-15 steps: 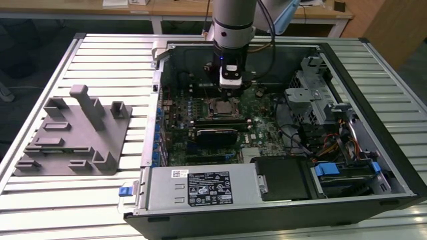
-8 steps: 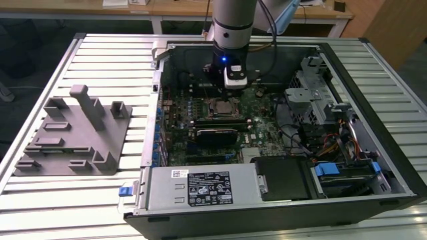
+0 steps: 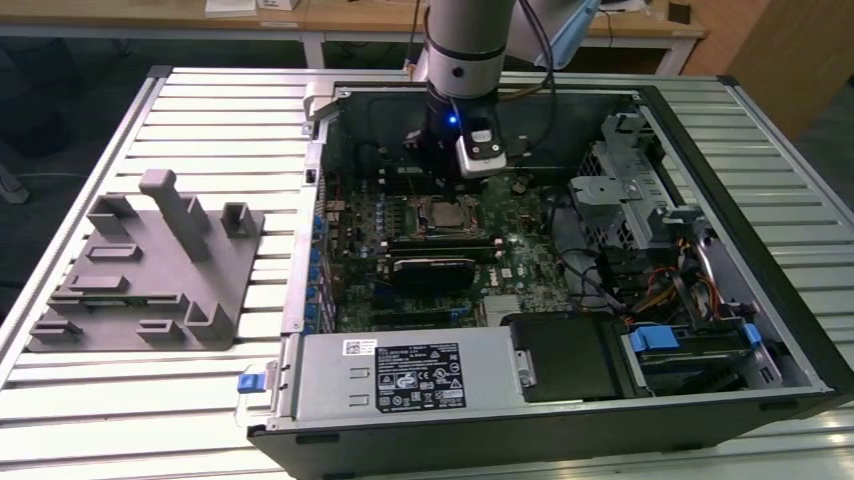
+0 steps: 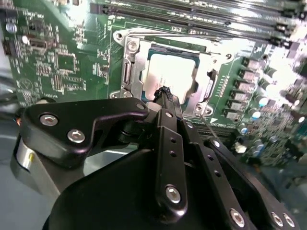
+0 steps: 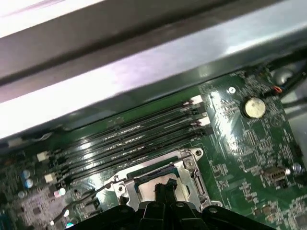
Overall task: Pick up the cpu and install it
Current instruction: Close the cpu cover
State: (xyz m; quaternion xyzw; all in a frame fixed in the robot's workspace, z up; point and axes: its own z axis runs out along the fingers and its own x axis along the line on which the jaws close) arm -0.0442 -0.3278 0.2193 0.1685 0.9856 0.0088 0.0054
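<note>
The arm (image 3: 463, 45) reaches down into the open computer case (image 3: 747, 290), which lies on the slatted bench (image 3: 200, 110). The pincer (image 4: 165, 92) hangs low over the green motherboard (image 4: 62, 62), its tip pointing at the socket (image 4: 128, 72).

The cpu (image 4: 170, 72) lies flat in that socket directly under the pincer tip, silvery top up, with the metal frame around it on all sides. In the second wrist view the tip overlaps the cpu's near edge (contact cannot be confirmed). The pincer is closed. Nothing is seen carried in it.

The memory slots (image 5: 129, 139) run in parallel rows just beyond the socket from the pincer. A round coin cell (image 5: 254, 108) sits on the board further off to one side.

The grey fixture (image 3: 147, 265) stands on the bench outside the case, well apart from the pincer.
</note>
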